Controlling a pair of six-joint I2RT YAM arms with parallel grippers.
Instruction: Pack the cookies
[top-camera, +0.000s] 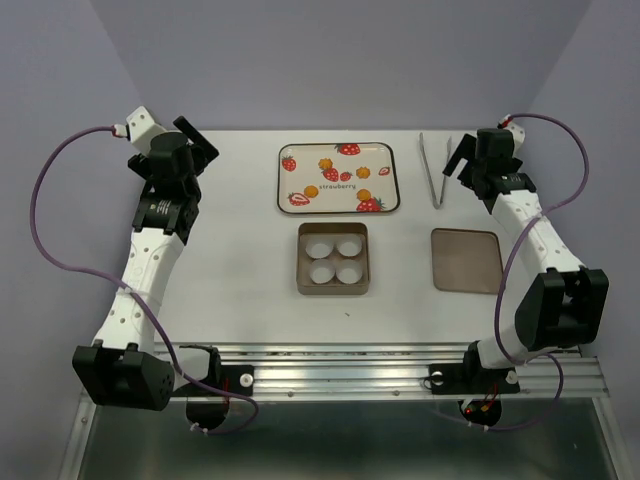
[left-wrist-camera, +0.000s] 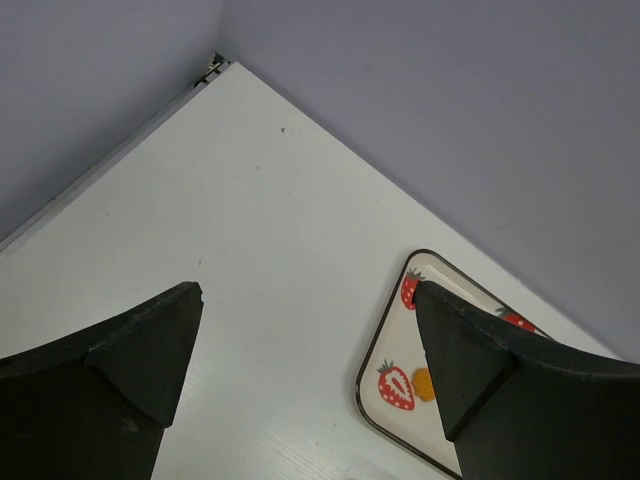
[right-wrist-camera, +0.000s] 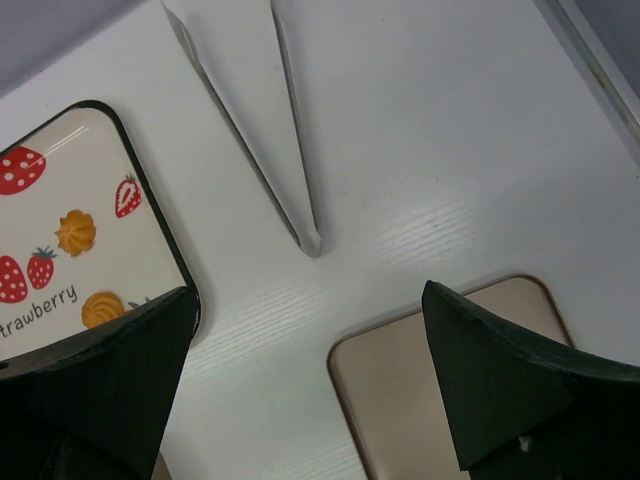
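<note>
The white counter (top-camera: 250, 270) fills most of the top view, with purple walls behind it and on both sides.

The left arm (top-camera: 150, 260) reaches from the near left corner up to the far left. Its tool (left-wrist-camera: 305, 300) has its jaws spread wide with nothing between them, over bare counter left of the tray's far left corner. The right arm (top-camera: 535, 240) rises along the right side. Its tool (right-wrist-camera: 307, 295) is also spread wide and empty, above the space between the tray, the tongs and the lid.

A rectangular tray (top-camera: 310, 152) with a dark rim lies at the far middle of the counter, printed with red strawberries and the word "strawberry".

Just near of the tray sits a square metal tin (top-camera: 302, 260), open at the top, holding four white paper cups (top-camera: 320, 246) in a two-by-two block.

To the right of the tin, well apart from it, a flat square lid (top-camera: 466, 260) lies on the counter.

Far of the lid, just right of the tray, metal tongs (top-camera: 436, 200) lie flat, their joined end toward the lid and their legs spreading toward the far wall.

The cookies (top-camera: 326, 161) are small orange-yellow rounds printed on the tray among the strawberries. Two show near the tray's right edge in the right wrist view, and one by its near left corner in the left wrist view.
</note>
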